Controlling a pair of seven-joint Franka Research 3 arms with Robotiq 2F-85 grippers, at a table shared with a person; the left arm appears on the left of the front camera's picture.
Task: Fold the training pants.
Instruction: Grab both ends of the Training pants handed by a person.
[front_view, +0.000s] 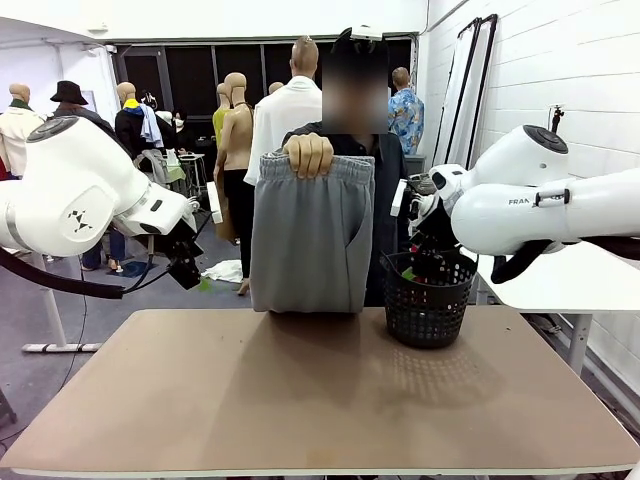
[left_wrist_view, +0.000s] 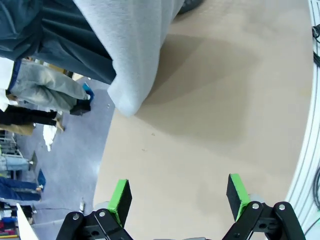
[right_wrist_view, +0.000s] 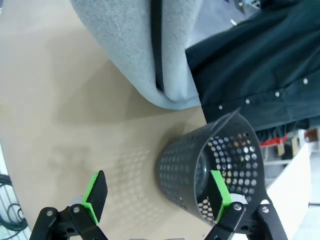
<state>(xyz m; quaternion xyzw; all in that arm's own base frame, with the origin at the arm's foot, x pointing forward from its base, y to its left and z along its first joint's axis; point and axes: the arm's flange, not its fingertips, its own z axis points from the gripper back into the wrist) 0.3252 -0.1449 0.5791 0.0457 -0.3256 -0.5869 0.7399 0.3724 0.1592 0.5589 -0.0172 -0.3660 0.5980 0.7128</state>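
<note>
Table (front_view: 300, 400) lies low in my front view; upper centre, a person's hand (front_view: 308, 155) clenches the hanging training pants (front_view: 312, 240). Left wrist: left gripper (left_wrist_view: 175, 195) gaping, pants upper left. Right wrist: right gripper (right_wrist_view: 157, 189) gaping, basket (right_wrist_view: 200, 155) lower right, pants along top

The training pants (front_view: 312, 235) hide most of the person behind them, and I cannot tell whether their lower hem touches the table (front_view: 300, 400). In both wrist views the picture's top edge cuts them off. The right gripper (front_view: 412, 262) stands dark against the black mesh basket (front_view: 432, 310), so its jaws are unclear there.
</note>
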